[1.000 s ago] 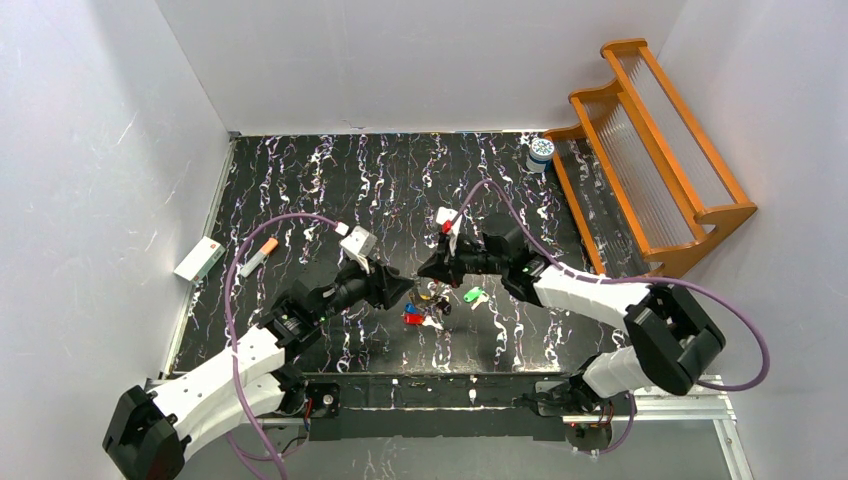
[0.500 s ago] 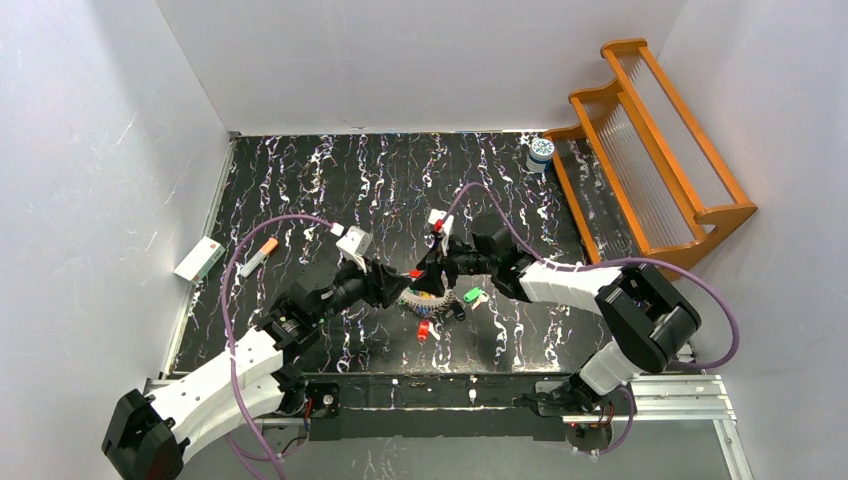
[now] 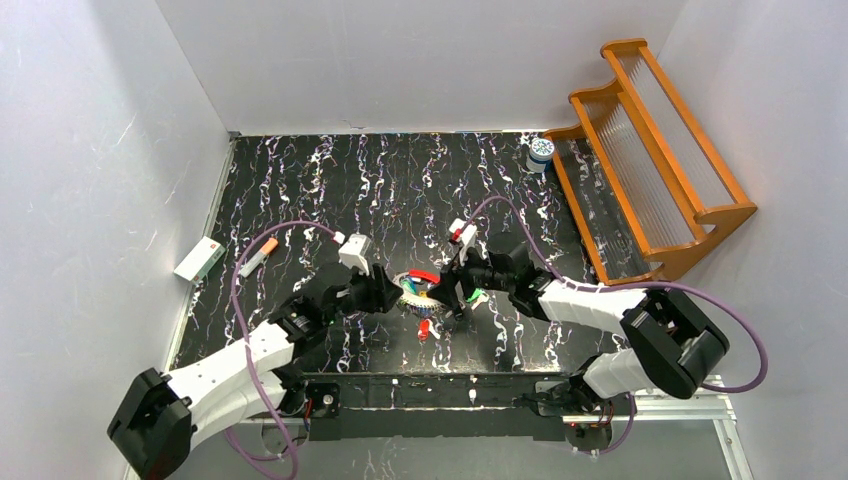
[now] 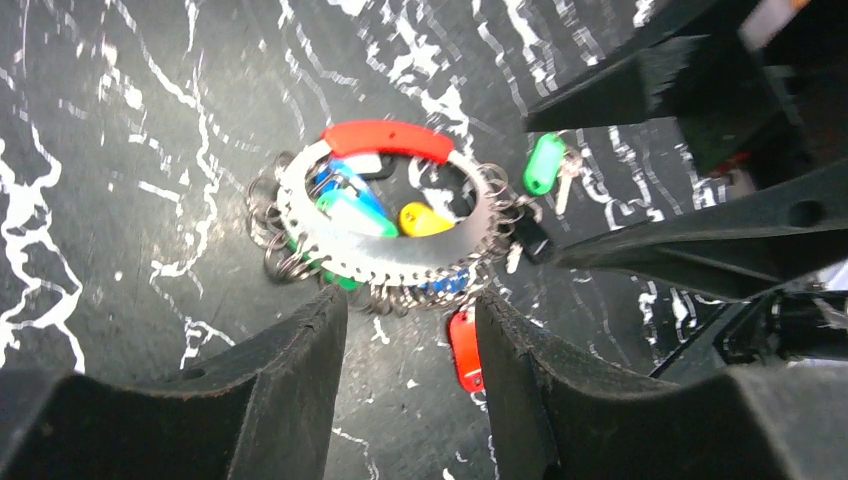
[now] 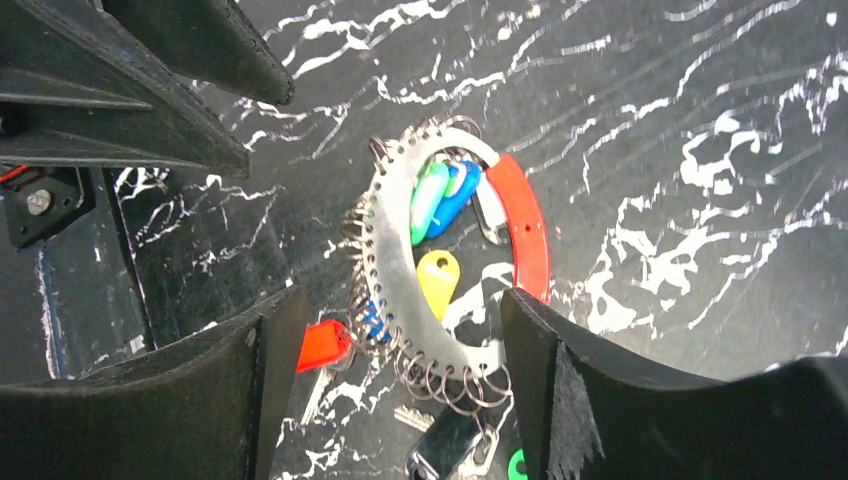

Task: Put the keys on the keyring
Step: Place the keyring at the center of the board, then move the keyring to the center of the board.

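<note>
Overhead only: jar (image 3: 541, 150) beyond keyring (image 3: 414, 294)

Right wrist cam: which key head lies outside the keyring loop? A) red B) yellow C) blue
A: the red key lies outside the keyring, by its outer edge; the yellow key and blue key sit inside the loop.

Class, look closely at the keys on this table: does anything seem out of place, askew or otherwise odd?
Yes. A red key and a green key lie outside the keyring. Others, such as the yellow key, sit inside its loop. Whether those two are attached to it cannot be told.
</note>
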